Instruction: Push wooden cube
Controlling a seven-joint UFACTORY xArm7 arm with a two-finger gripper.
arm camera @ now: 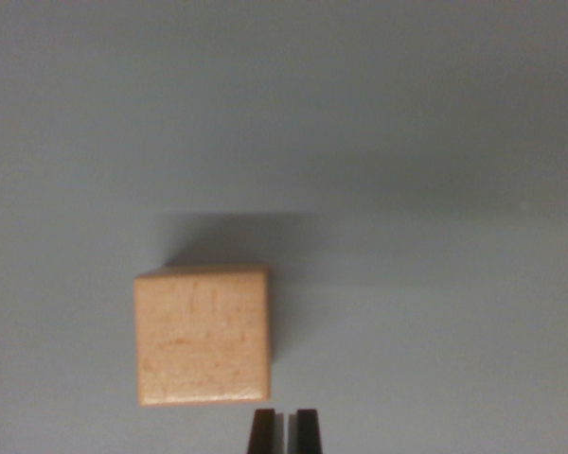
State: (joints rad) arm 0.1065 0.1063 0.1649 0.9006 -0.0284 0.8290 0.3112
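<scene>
A light wooden cube (204, 336) rests on a plain grey surface (407, 189), left of centre in the wrist view. Its top face shows faint grain and it casts a shadow up and to the right. My gripper (283, 430) pokes in at the bottom edge, just below the cube's lower right corner. The two dark fingertips (261, 431) stand almost together with only a thin slit between them and nothing held. A small gap separates the tips from the cube's near edge.
The grey surface fills the whole picture, darker toward the top. No other objects or edges appear.
</scene>
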